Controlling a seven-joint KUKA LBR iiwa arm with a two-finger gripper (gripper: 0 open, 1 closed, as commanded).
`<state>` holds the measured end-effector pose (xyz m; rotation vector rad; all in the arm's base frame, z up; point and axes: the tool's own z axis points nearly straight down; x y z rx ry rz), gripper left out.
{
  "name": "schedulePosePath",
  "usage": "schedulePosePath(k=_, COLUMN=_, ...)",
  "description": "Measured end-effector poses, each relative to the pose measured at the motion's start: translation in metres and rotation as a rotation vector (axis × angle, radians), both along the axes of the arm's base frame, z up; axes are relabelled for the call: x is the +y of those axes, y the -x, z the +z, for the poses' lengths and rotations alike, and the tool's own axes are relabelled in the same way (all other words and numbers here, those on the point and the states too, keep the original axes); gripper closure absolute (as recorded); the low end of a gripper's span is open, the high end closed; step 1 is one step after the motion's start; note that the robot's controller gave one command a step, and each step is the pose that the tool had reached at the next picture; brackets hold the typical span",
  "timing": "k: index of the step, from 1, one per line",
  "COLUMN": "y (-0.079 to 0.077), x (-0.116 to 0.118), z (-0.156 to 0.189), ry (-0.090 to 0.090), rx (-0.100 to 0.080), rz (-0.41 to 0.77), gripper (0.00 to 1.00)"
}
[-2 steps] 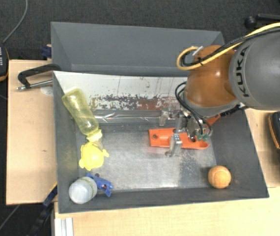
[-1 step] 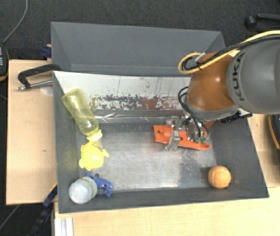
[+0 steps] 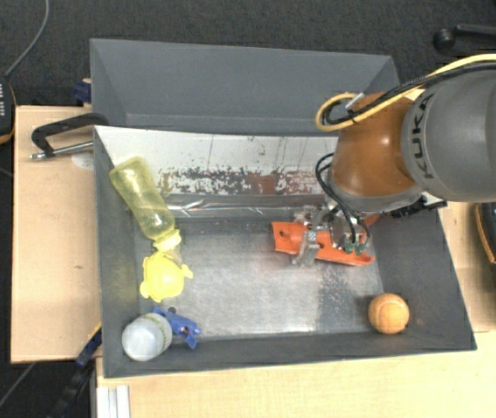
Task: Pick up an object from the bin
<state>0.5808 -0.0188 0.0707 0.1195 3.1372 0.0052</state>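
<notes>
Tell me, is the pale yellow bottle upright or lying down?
Lying down: the bottle rests on its side beside the bin's left wall.

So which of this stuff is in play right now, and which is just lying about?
In play: hand; orange piece under it.
Lying about: yellow bottle; yellow toy; white-and-blue thing; wooden ball.

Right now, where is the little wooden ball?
The wooden ball lies alone in the lower right corner of the bin in the camera view, below and right of the orange thing at the gripper.
</notes>
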Motion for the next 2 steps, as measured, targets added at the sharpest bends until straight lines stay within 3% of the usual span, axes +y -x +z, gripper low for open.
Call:
schedulePosePath(k=1, y=0.004, x=0.002, z=0.031, ry=0.0, rx=0.007, rz=0.003, gripper=1.0)
schedulePosePath(k=2, y=-0.004, x=0.003, z=0.06, ry=0.0, rx=-0.013, rz=0.006, gripper=1.0)
